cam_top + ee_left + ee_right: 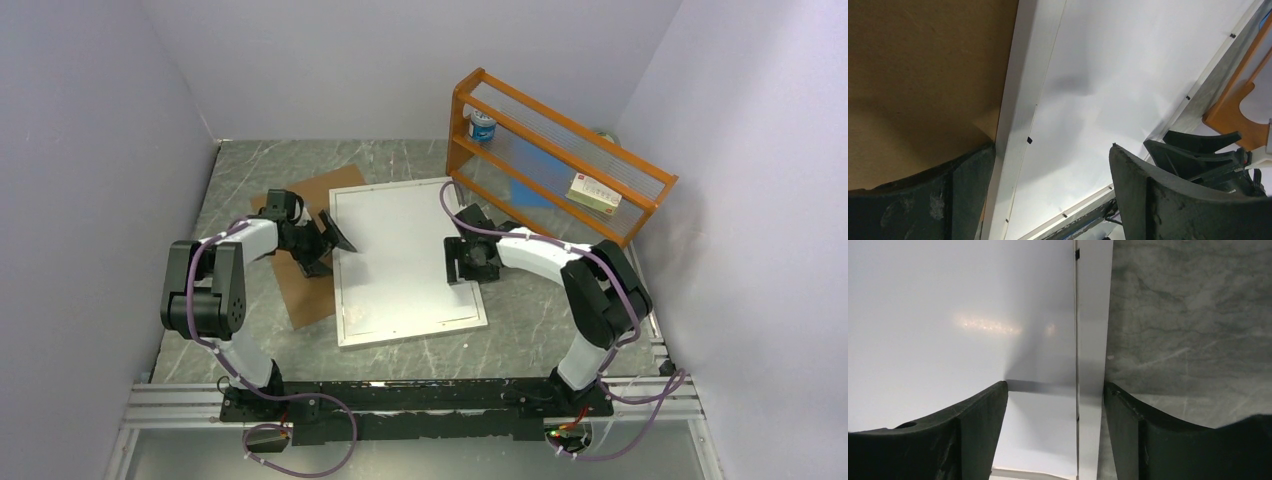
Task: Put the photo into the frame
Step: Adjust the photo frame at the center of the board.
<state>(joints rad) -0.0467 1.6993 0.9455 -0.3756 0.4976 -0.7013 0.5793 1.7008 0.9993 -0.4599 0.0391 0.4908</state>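
The large white rectangular picture frame (415, 333) lies flat in the middle of the grey marbled worktop (250, 190), and its opening is filled by a plain pale sheet of paper. I read that sheet as the photo (400, 250) resting printed side down, since no red or black picture shows anywhere. So the main job looks done, or very nearly: the photo sits inside the border on every side the overhead view shows, with only a faint buckle near its left edge in the left wrist view. The left tool (328, 245) hovers astride the frame's left border, jaws spread wide and gripping nothing. Across the way, the right tool (462, 265) straddles the right border, one jaw above the photo and the other above bare worktop, released, nothing pinched. The flat brown cardboard backing board (310, 295) lies off to the left, not on the photo; whether its edge runs under the frame I can't tell. What's left, by my reckoning, is settling that buckle flat and perhaps laying the board over the back.
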